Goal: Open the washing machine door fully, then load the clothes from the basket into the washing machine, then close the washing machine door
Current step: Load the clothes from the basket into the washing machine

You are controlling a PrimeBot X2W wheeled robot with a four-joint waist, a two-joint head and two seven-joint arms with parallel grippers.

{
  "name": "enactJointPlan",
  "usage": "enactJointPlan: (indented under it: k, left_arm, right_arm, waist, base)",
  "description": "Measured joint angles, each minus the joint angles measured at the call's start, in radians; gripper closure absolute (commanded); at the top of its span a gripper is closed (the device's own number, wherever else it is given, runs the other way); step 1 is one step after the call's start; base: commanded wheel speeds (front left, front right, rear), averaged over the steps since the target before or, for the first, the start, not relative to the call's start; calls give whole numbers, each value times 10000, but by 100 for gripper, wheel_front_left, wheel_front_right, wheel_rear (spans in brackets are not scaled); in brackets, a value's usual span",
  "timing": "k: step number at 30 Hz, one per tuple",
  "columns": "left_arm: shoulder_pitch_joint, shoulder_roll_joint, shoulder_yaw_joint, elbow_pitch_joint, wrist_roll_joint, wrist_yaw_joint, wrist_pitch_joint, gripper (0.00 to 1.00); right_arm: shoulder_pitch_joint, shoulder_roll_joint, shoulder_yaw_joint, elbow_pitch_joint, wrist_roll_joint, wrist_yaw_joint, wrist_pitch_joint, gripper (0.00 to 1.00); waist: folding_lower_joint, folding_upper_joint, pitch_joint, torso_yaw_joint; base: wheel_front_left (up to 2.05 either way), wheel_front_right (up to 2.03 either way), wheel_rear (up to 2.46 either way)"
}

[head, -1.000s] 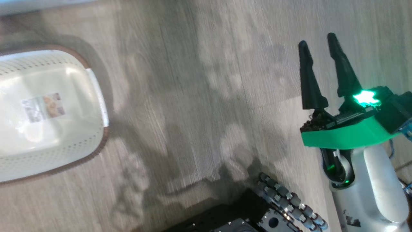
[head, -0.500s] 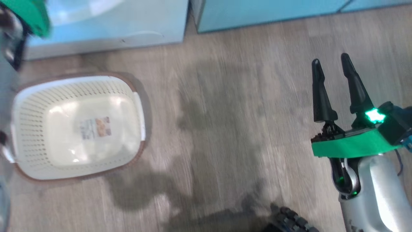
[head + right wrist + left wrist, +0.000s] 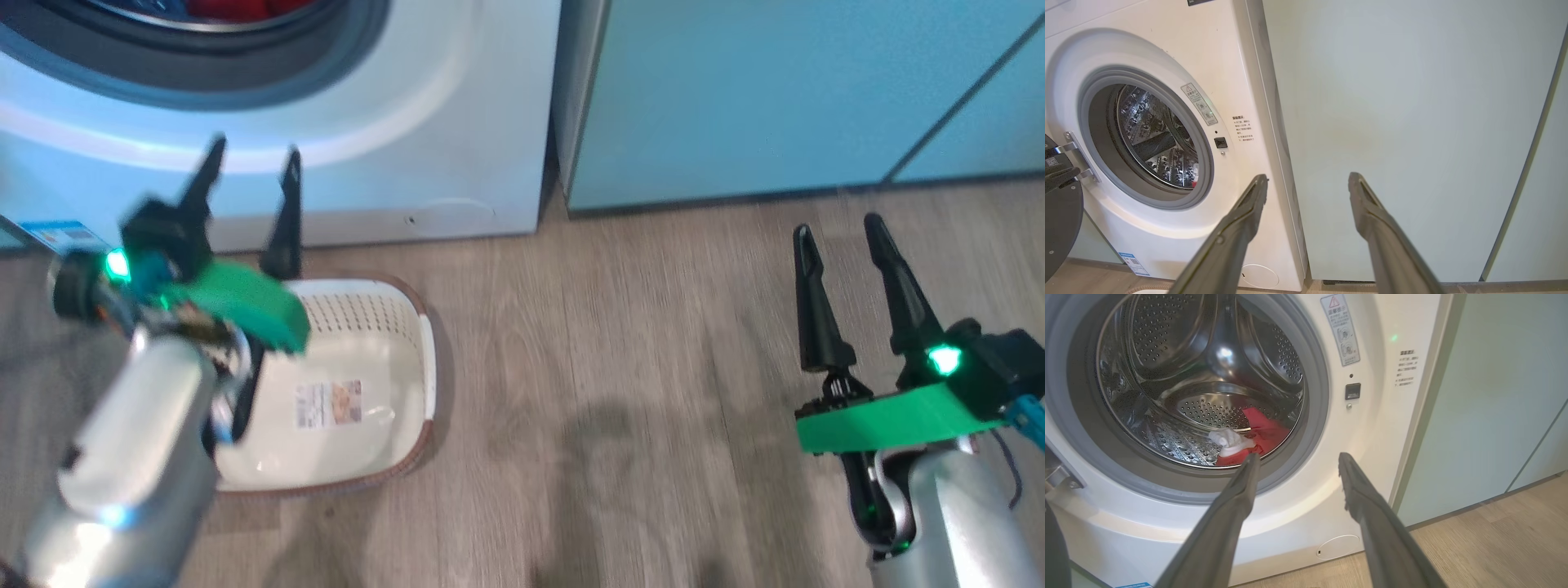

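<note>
Before the washing machine (image 3: 457,163), basket (image 3: 367,314); alongside, teal cabinets (image 3: 735,98)

The left gripper (image 3: 254,151) stood with its two dark fingers spread wide and nothing between them, tips aimed at the front of the washing machine (image 3: 457,122), just below its round opening. Its pale forearm (image 3: 139,441) slanted up toward the machine, ending in a green wrist cover (image 3: 245,302) with a lit lamp (image 3: 117,264). The right gripper (image 3: 838,225) was likewise spread and empty, held well to the right of the machine, fingers pointing just beyond its right edge. Its silver forearm (image 3: 955,506) carried a green bracket (image 3: 890,420) and a glowing light (image 3: 944,359)
</note>
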Motion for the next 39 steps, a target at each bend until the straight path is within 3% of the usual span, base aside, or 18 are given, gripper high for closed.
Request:
enactJointPlan:
  k: [6, 13, 18, 22, 39]
  left_arm:
    - [1960, -8, -12, -1779, 625, 918, 0, 0]
    - [3363, -349, 25, -2784, 825, 1440, 0, 0]
    - [3741, -531, 12, -2851, 941, 1450, 0, 0]
    - [4037, -1001, 286, -3112, 1039, 1427, 0, 0]
    - [4963, -1929, 1645, -3110, 2025, 299, 0, 0]
  right_arm:
    - [461, 2, -33, 105, -10, 0, 4, 0]
    - [730, 2, -161, 19, -10, 0, 63, 0]
    - [1034, 2, -299, -42, -6, 0, 73, 0]
    - [1224, 2, -320, -38, 81, 0, 107, 0]
    - [1224, 2, -314, 25, 257, 0, 104, 0]
  waist:
    - [0, 0, -947, 265]
    - [0, -1, -1609, 581]
    - [0, -1, -1801, 739]
    - [-1, -1, -1931, 838]
    - [0, -1, -1955, 844]
  base:
    - [0, 0, 0]
    - [0, 0, 0]
    - [0, 0, 0]
    - [0, 0, 0]
    - [0, 0, 0]
